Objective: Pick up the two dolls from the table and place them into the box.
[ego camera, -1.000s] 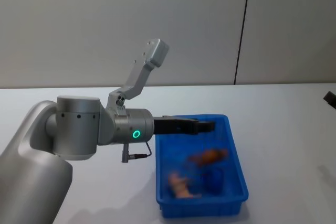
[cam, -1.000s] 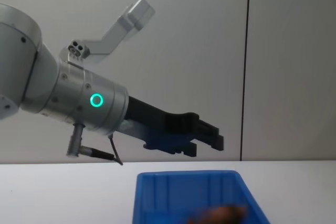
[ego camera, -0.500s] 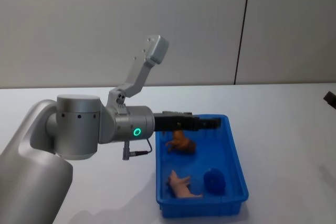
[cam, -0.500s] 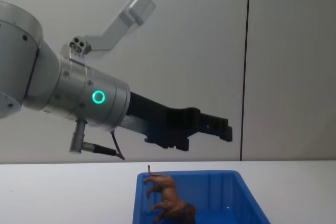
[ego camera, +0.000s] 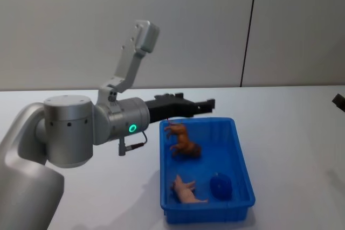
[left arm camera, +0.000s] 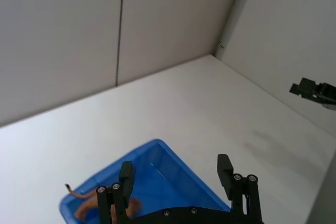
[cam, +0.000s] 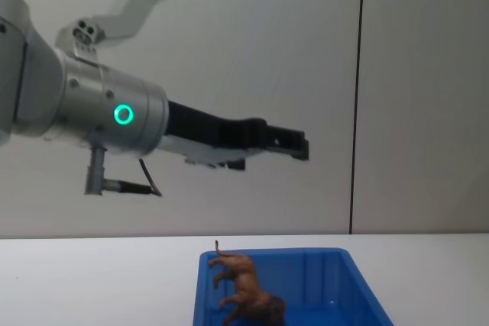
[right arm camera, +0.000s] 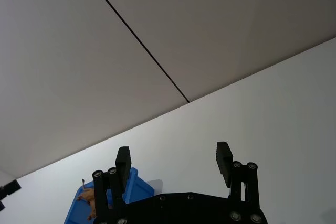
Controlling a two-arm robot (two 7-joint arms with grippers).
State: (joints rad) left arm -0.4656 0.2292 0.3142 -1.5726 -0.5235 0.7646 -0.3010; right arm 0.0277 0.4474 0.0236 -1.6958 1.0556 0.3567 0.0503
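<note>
My left arm reaches out level above the table [ego camera: 302, 117], and my left gripper [ego camera: 207, 104] hangs high over the far rim of the box [ego camera: 242, 160], jaws spread wide with nothing between them. The brown doll [ego camera: 182, 142] stands head-down in the far left part of the box, leaning on the left wall, its thin tail poking above the rim. The pink doll [ego camera: 186, 189] lies on its side in the near left corner of the box, just beside a dark blue lump [ego camera: 220, 185] on the floor. Bare white table lies open all round the box, widest to its right. The chest view shows air between my fingers and the box rim, and the brown doll's tail rising above that rim. From my left wrist I look down past my fingertips [left arm camera: 126, 172] onto the box's far corner. My right gripper [right arm camera: 173, 157] sits well off to the right of the box, jaws wide apart and empty.
</note>
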